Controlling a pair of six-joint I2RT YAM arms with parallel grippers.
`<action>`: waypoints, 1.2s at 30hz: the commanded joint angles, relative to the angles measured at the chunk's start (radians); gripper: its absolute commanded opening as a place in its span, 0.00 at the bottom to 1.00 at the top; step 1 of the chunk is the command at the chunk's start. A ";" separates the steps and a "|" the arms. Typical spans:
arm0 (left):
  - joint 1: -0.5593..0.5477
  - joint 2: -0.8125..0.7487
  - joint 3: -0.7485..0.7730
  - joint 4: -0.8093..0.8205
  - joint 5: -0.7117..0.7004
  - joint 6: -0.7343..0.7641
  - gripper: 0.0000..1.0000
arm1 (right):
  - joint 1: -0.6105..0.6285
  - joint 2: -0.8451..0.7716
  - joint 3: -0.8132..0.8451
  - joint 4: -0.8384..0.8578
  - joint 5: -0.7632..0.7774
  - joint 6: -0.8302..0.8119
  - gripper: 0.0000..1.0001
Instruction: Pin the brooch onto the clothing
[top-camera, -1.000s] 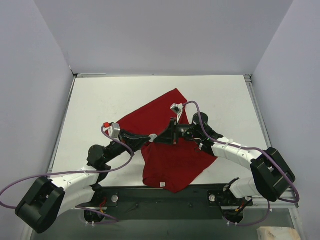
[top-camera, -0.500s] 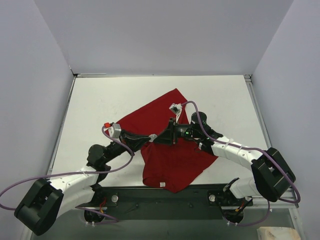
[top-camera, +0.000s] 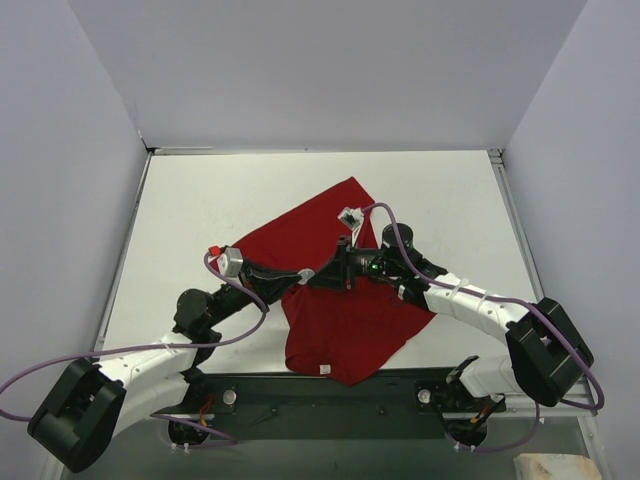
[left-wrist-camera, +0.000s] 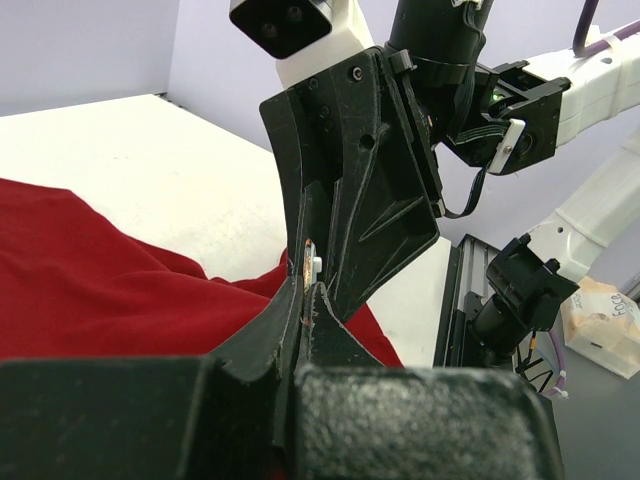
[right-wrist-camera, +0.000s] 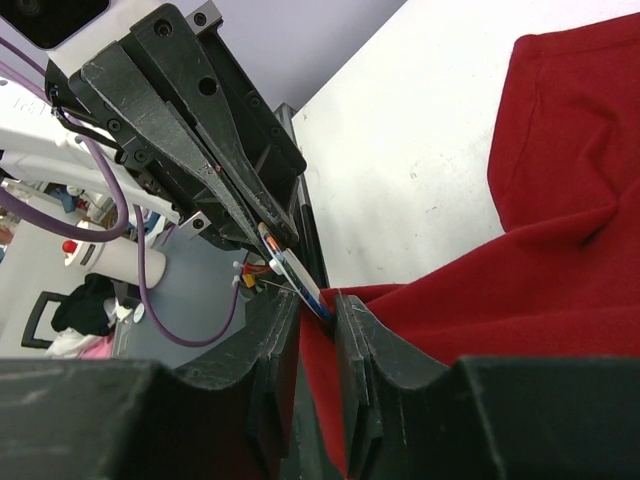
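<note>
A: Clothing (top-camera: 335, 325): soft red knit, spread on the worktop (top-camera: 200, 210), rucked at the middle where both arms meet. Handling?
B: Light and limp, I'd judge. It folds and slides under any push and gives no backing for a pin. Take it by a raised ridge of cloth held taut, not flat
A: Brooch (right-wrist-camera: 296, 272)?
B: Tiny, stiff, light. Seen edge-on from the right wrist, a thin sliver with orange and blue. Probably slippery at the rim and easy to twist out of line. Best held by the edges, pin side free
A: Left tool (left-wrist-camera: 308, 290)?
B: Jaws closed right down, brooch nipped at the very tips, above the cloth and just beside the other arm's tips
A: Right tool (right-wrist-camera: 318, 308)?
B: Narrow gap, open, no cloth pinched in it, with the red fabric showing through from behind. The brooch's lower end sits at that gap; touching or just clear, cannot tell
A: Pin through the cloth?
B: Hidden in every view, so no call on that
</note>
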 joint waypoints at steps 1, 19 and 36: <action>-0.003 0.000 0.036 0.042 0.019 0.002 0.00 | 0.009 -0.008 0.053 0.065 -0.027 -0.017 0.22; -0.005 0.003 0.058 0.011 0.043 0.004 0.00 | 0.013 0.038 0.099 0.064 -0.022 0.012 0.20; -0.049 -0.013 0.113 -0.132 0.088 0.088 0.00 | 0.012 0.077 0.189 -0.072 0.056 0.054 0.12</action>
